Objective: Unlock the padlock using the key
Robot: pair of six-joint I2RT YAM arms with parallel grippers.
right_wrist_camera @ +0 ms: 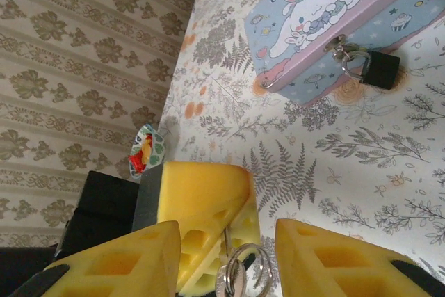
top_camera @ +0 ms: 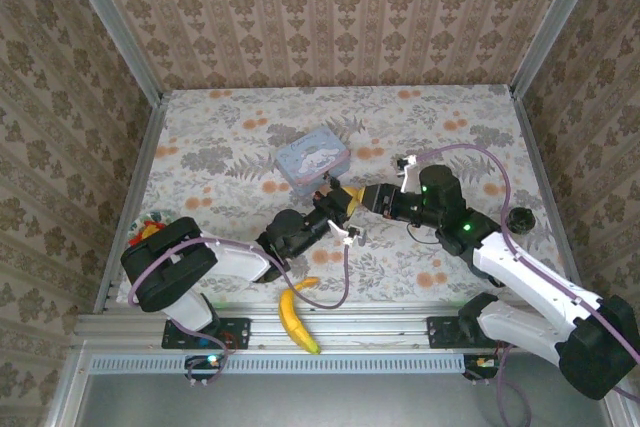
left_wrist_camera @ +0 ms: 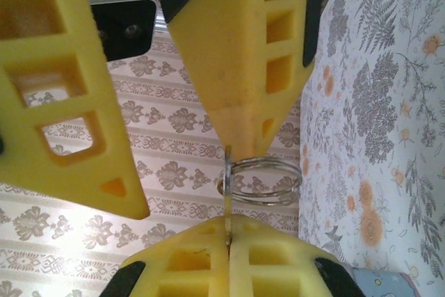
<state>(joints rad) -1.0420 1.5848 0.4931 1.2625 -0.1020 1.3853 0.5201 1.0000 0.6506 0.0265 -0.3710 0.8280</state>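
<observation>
Silvery key [left_wrist_camera: 227, 196] is tiny. It's pinched edge-on between the closed fingers of the left gripper [left_wrist_camera: 229, 231], with its wire key ring [left_wrist_camera: 264, 199] sticking out on the free side. The right gripper [right_wrist_camera: 228, 229] sits nose to nose with it, fingers partly open and holding nothing, one on each side of the ring end. Looks to me like a mid-air handover or re-grip, above the middle of the table [right_wrist_camera: 361, 172]. If so, I'd close the right fingers on the flat head of the key rather than the ring, since the ring would let it swing. I'd also leave enough blade poking out to reach a keyhole, and the left shouldn't let go until the right has it squarely. The padlock [right_wrist_camera: 380, 69] is small and black, hooked through the hasp on the near side of the pale blue tin [right_wrist_camera: 334, 26], just beyond the two grippers. Its body rests on the table against the tin's foot, shackle closed as far as I can tell. The lid lettering starts "Cinna", next to a white long-eared cartoon animal, and the rest is cut off. Nothing readable on the padlock. A banana [top_camera: 293, 315] lies at the near edge, out of the way.
</observation>
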